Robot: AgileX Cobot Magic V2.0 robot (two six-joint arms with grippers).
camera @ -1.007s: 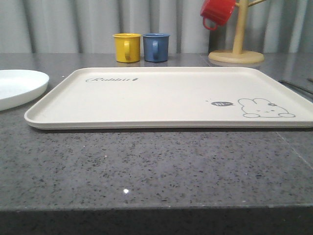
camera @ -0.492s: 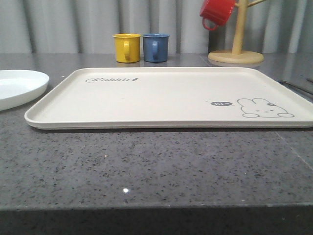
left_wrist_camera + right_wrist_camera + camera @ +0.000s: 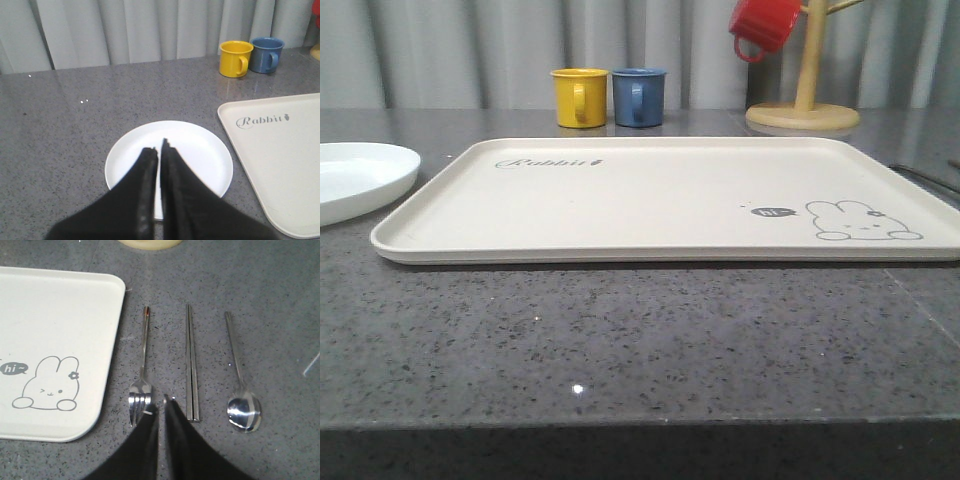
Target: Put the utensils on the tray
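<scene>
Steel fork (image 3: 141,380), chopsticks (image 3: 191,362) and spoon (image 3: 240,382) lie beside the cream tray (image 3: 55,330); both arms' fingers pressed together.

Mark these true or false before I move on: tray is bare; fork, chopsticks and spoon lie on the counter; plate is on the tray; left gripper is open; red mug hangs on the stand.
1. The tray is bare: true.
2. The fork, chopsticks and spoon lie on the counter: true.
3. The plate is on the tray: false, it sits on the counter beside it.
4. The left gripper is open: false, its fingers are closed together.
5. The red mug hangs on the stand: true.
</scene>
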